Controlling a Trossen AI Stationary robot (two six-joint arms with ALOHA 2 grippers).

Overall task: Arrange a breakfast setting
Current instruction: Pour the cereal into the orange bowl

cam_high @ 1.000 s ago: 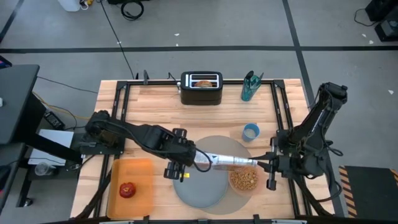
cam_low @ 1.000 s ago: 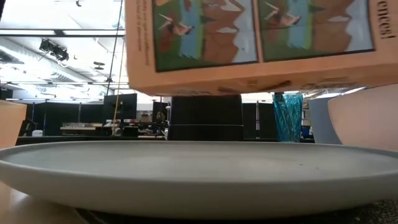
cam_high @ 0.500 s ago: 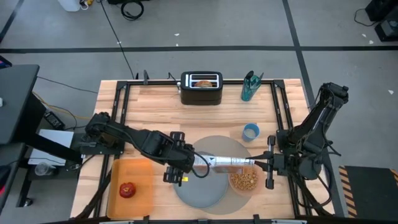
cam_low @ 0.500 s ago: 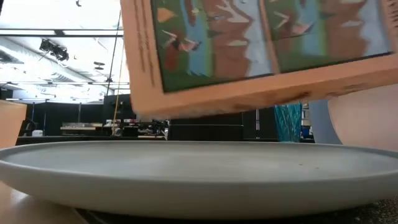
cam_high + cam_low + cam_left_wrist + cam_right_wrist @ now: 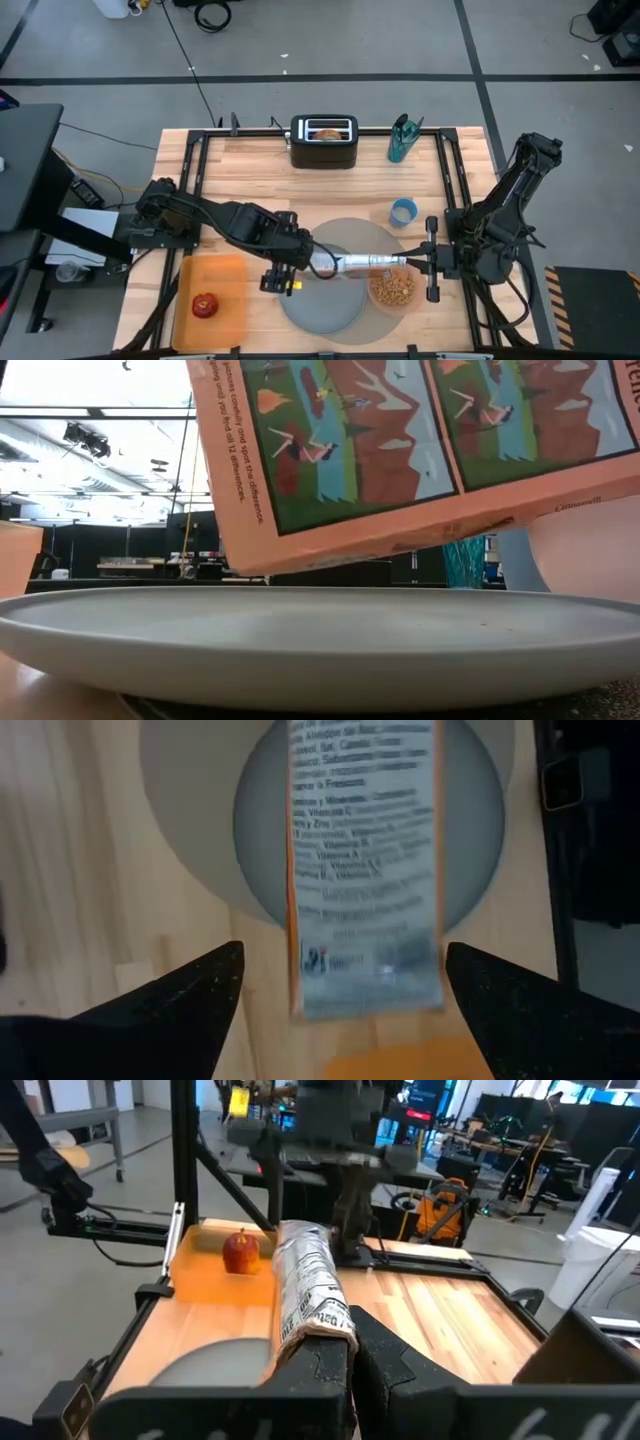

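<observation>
The cereal box (image 5: 420,450) hangs tilted over the grey-blue plate (image 5: 320,305), its long axis running 9 to 3 o'clock in the high view. The left gripper (image 5: 285,268) is spread wide around its 9 o'clock end but is not holding it. The right gripper (image 5: 418,262) is pinched on the box's cardboard edge at the 3 o'clock end. The pink bowl (image 5: 393,290) of brown cereal (image 5: 394,288) sits on the mat at 7 o'clock from the right gripper, the nearer arm. The box's picture puzzle seems to read "pictures and find all"; its side panel lists "Vitamina" lines. No brand shows.
</observation>
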